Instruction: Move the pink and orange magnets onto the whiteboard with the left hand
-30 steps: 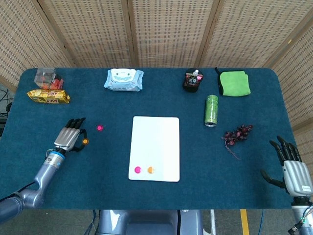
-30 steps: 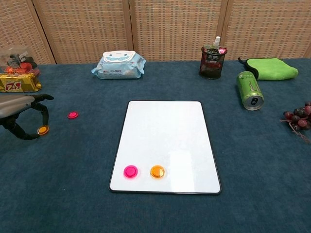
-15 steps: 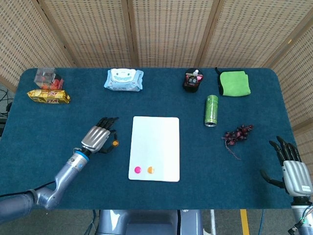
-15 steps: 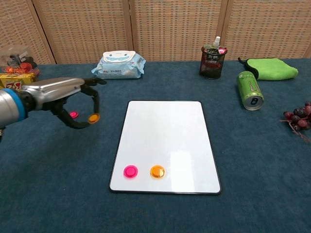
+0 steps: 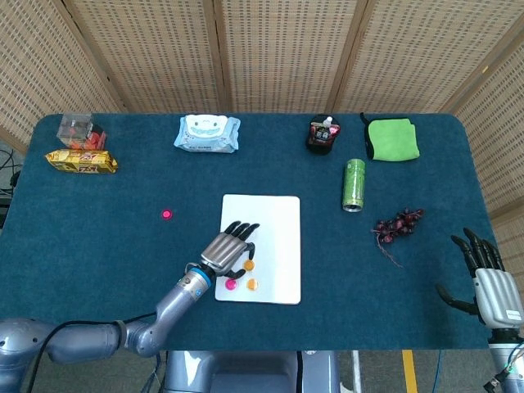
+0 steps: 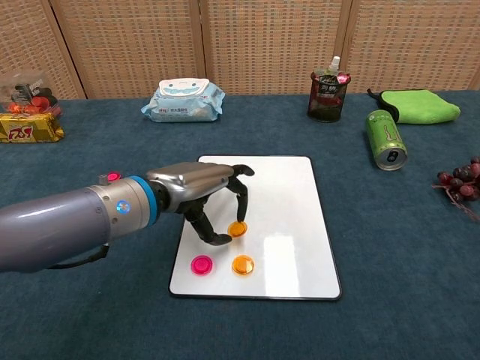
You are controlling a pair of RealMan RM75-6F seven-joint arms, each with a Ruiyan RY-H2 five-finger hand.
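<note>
My left hand [image 5: 228, 250] [image 6: 202, 187] hovers over the lower left of the whiteboard [image 5: 274, 221] [image 6: 285, 195] and pinches an orange magnet [image 5: 249, 265] [image 6: 238, 229] between thumb and a finger. I cannot tell if that magnet touches the board. Just below it, a pink magnet [image 5: 232, 284] [image 6: 201, 263] and a second orange magnet [image 5: 252, 284] [image 6: 241, 263] lie on the board. Another pink magnet [image 5: 167, 214] [image 6: 114, 177] lies on the blue cloth left of the board. My right hand [image 5: 490, 282] hovers above the table's right front edge, fingers apart and empty.
Along the back edge are a clear box [image 5: 76, 127], a yellow snack pack [image 5: 80, 160], a wipes pack [image 5: 208, 133], a black holder [image 5: 322, 136] and a green cloth [image 5: 393, 138]. A green can [image 5: 354, 185] and grapes [image 5: 398, 224] lie right of the board.
My left hand has carried the orange magnet rightward from the table's left side to above the board's lower left. The right hand has stayed put.
</note>
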